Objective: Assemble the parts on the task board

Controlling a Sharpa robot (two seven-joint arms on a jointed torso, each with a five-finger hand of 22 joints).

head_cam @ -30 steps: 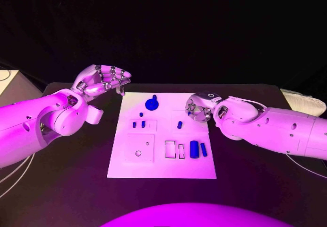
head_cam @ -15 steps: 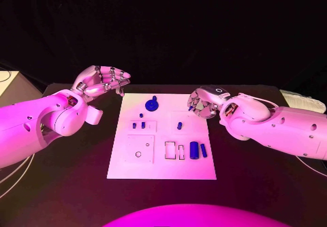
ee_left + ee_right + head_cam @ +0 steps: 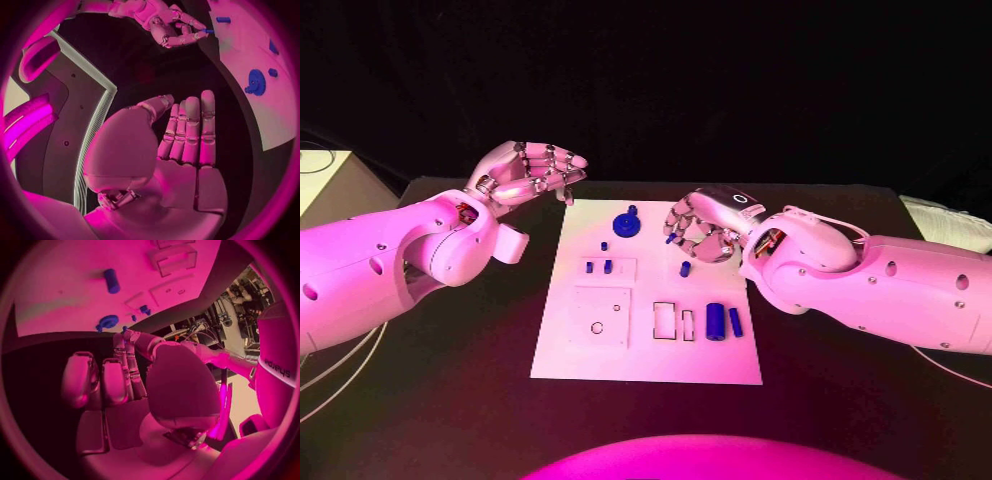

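Observation:
The white task board lies mid-table. My right hand hovers over its far right part and pinches a small blue piece; the left wrist view shows this right hand with the blue piece at its fingertips. My left hand is raised off the board's far left corner, holding nothing, its fingers straight and side by side. On the board are a round blue knob piece, small blue pegs, another blue peg, a blue cylinder and a thin blue bar.
Rectangular slots and a square plate with a hole mark the board's near half. The black table surrounds the board. A pale object sits at the table's far right edge.
My right hand has shifted a little left over the board and turned, so its fingers and the pinched blue piece now show. The left hand has hardly moved.

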